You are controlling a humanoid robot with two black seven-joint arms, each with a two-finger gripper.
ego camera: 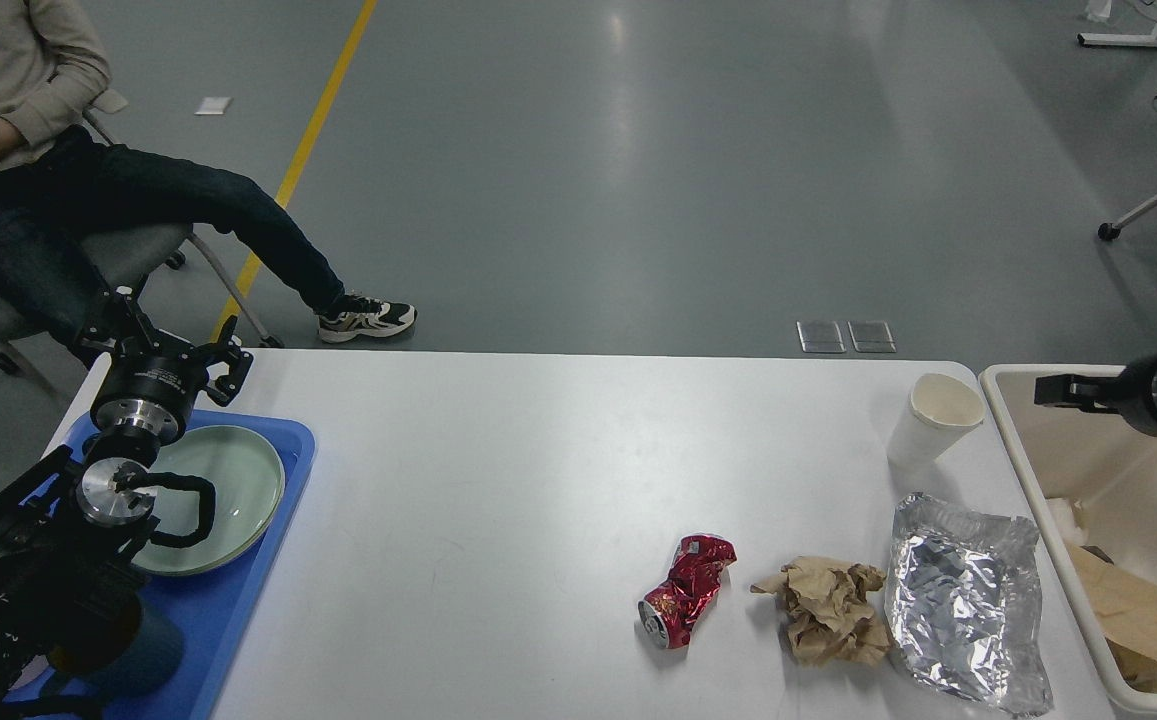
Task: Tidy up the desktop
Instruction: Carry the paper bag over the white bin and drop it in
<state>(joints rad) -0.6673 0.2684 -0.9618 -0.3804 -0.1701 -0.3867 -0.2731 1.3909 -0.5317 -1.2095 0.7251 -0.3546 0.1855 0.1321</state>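
Note:
The white desktop [498, 500] carries a crushed red can [686, 590], a crumpled brown paper ball [823, 610], a wrinkled silver foil bag [968, 600] and a white paper cup [933, 420], all on its right half. My left gripper [164, 338] hovers open and empty over the far left corner, just beyond the blue tray [248, 590]. My right gripper [1048, 390] reaches in from the right above the cream bin [1018, 440] and holds nothing; its fingers cannot be told apart. A sheet of brown paper [1128, 605] lies inside the bin.
A pale green plate [228, 480] and a dark cup [143, 655] sit on the blue tray, partly under my left arm. A person sits on a chair [128, 250] behind the table's far left corner, with a shoe [363, 318] near the edge.

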